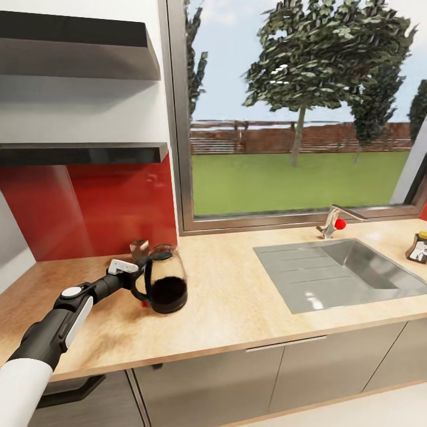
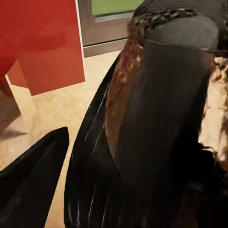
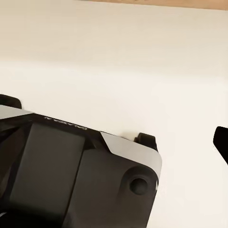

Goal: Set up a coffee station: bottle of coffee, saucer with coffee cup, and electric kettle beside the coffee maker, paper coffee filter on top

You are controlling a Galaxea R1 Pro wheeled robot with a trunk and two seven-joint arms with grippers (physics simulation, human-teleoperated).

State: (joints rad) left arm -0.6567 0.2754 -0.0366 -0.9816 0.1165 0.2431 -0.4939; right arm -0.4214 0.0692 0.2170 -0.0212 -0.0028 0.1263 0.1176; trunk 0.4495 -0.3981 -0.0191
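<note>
On light wood-look countertop [image 1: 237, 279], clear glass rounded kettle [image 1: 165, 287] upright at left gripper [image 1: 141, 270], fingers at its handle side; grip state unclear; far from the sink.

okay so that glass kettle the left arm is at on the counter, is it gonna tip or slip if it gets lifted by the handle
The kettle looks glossy and round-bodied, so it may slip. The left gripper is at its side handle, off-centre, so it could swing or tilt. It stands upright on the countertop.
</note>
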